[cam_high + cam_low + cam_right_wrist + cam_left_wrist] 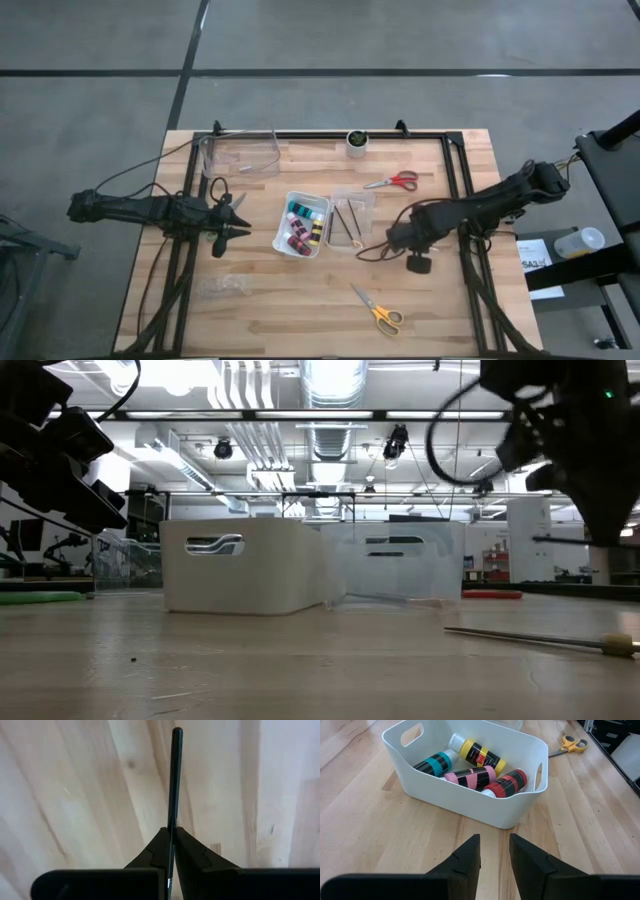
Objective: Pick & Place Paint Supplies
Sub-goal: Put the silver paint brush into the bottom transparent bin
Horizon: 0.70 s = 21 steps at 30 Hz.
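A white bin (318, 212) at the table's middle holds teal, yellow-and-black, pink and red paint bottles (475, 770). Right of it stands a clear tray (366, 200) with thin dark brushes (347, 225) lying in it. Right of the tray, my right gripper (170, 837) points down, shut on a thin dark brush (174, 780); in the high view it is the right gripper (395, 240). Red scissors (392, 182) lie toward the far edge and yellow scissors (378, 312) toward the near edge. My left gripper (495, 855) waits open left of the bin. My right gripper pinches the thin dark brush between its two fingers, which come from above and point down. The shaft (171, 820) lies roughly level, across the fingers, and sticks out sideways to a free end (177, 731). No part of the brush shows touching the wood.
A clear bin (240, 155) stands at the far left and a small white cup (356, 141) at the far edge. A clear plastic piece (222, 288) lies near the left front. Dark frame rails (455, 200) run along the table's sides.
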Each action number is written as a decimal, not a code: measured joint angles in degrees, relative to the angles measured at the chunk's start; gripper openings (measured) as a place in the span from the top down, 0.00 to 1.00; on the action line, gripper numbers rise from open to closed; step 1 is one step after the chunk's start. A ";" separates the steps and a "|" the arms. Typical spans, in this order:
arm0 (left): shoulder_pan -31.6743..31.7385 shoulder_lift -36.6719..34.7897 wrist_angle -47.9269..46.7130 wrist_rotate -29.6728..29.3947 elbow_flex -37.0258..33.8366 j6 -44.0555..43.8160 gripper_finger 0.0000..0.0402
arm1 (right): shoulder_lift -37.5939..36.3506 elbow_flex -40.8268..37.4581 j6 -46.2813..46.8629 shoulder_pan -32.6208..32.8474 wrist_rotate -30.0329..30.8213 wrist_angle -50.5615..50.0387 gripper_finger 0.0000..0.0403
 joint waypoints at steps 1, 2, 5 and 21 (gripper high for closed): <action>0.01 0.00 0.01 0.00 -0.01 0.00 0.73 | -0.14 1.09 1.00 0.00 0.15 -0.15 0.97; -0.01 0.00 0.01 0.00 0.01 0.00 0.73 | -0.25 2.16 2.53 0.00 0.25 -0.17 0.97; 0.00 0.00 0.01 0.00 0.01 -0.01 0.73 | -0.75 5.41 9.53 0.00 2.61 0.18 0.97; 0.01 0.00 0.01 0.00 -0.01 0.00 0.73 | -9.42 0.24 27.43 -0.42 19.97 37.67 0.97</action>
